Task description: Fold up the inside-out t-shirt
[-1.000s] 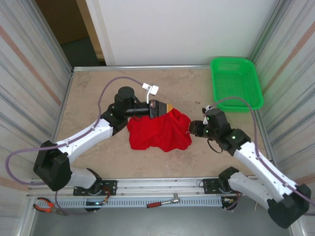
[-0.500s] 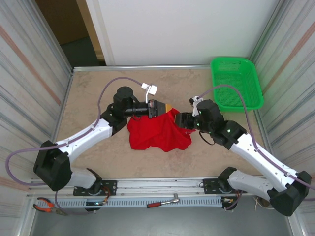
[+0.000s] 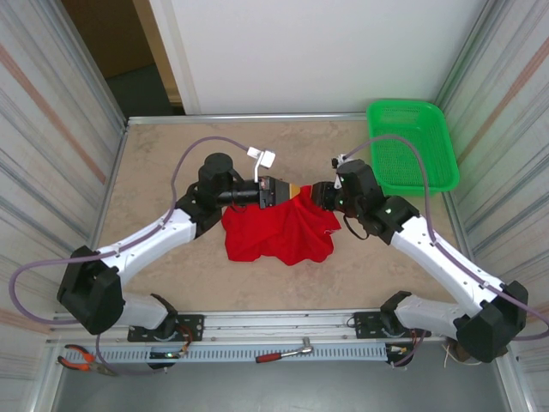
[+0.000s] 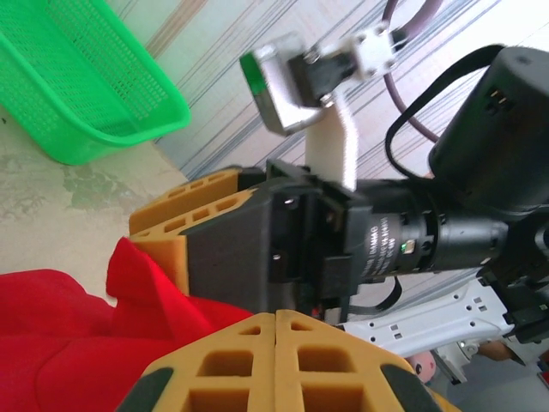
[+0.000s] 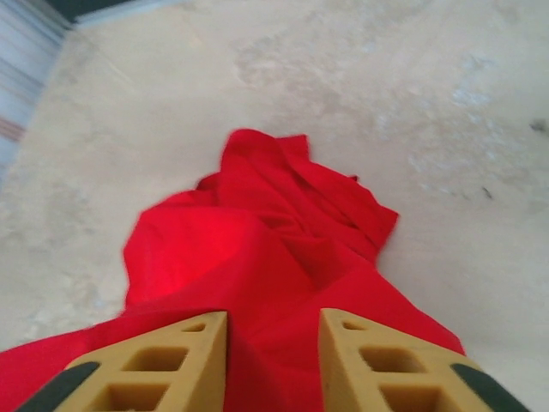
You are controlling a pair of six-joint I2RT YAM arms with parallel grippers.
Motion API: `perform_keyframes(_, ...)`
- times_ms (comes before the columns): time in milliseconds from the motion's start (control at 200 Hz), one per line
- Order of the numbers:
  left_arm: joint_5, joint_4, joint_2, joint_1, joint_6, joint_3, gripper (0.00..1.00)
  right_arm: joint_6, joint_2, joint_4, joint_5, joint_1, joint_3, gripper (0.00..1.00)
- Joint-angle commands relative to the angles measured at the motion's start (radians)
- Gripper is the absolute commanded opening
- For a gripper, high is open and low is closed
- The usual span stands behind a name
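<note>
T-shirt [image 3: 279, 230] betw. R end effector [image 5: 273, 333] jaws

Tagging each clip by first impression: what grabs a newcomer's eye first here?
The bright red t-shirt lies crumpled in the middle, with the left gripper shut on its far edge and the right gripper open just over the cloth. Next comes the green basket at the far right corner.

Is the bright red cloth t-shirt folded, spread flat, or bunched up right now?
Bunched up, not folded: the bright red cloth t-shirt sits in a wrinkled heap, its far edge raised to the left gripper.
</note>
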Motion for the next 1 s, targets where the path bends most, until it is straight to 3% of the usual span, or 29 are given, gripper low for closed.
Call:
perform_keyframes(0, -0.021, 0.016, -0.051, 0.019, -0.001, -0.010, 0.00, 0.028, -0.005, -0.094, 0.085, 0.001, -0.028, 0.26)
perform_keyframes(140, -0.019, 0.017, -0.062, 0.035, -0.002, -0.020, 0.00, 0.034, -0.040, -0.084, 0.047, -0.006, -0.066, 0.00)
perform_keyframes(281, -0.021, 0.024, -0.072, 0.047, -0.005, -0.038, 0.00, 0.031, -0.094, -0.085, 0.020, -0.011, -0.066, 0.00)
perform_keyframes(331, -0.018, 0.023, -0.073, 0.049, -0.002, -0.040, 0.00, 0.017, -0.127, -0.066, -0.009, -0.011, -0.073, 0.10)
perform_keyframes(426, -0.008, 0.026, -0.072, 0.051, -0.001, -0.042, 0.00, -0.012, -0.196, 0.000, -0.075, -0.013, -0.104, 0.45)
perform_keyframes(471, -0.001, 0.027, -0.072, 0.051, 0.000, -0.040, 0.00, -0.033, -0.213, 0.026, -0.115, -0.017, -0.114, 0.57)
perform_keyframes(541, 0.009, 0.027, -0.071, 0.051, 0.000, -0.036, 0.00, -0.059, -0.209, 0.066, -0.190, -0.027, -0.120, 0.63)
perform_keyframes(651, 0.019, 0.021, -0.075, 0.051, 0.002, -0.031, 0.00, -0.060, -0.173, 0.127, -0.251, -0.042, -0.123, 0.65)
perform_keyframes(797, 0.022, 0.020, -0.076, 0.051, 0.000, -0.027, 0.00, -0.047, -0.077, 0.178, -0.291, -0.049, -0.112, 0.59)
perform_keyframes(862, 0.021, 0.020, -0.076, 0.051, 0.000, -0.025, 0.00, -0.045, -0.039, 0.189, -0.311, -0.049, -0.113, 0.52)
perform_keyframes(917, 0.013, 0.015, -0.078, 0.051, 0.003, -0.023, 0.00, -0.042, -0.021, 0.191, -0.319, -0.050, -0.120, 0.42)
perform_keyframes(997, -0.005, 0.011, -0.079, 0.051, 0.007, -0.029, 0.00, -0.040, -0.017, 0.189, -0.343, -0.066, -0.138, 0.16)
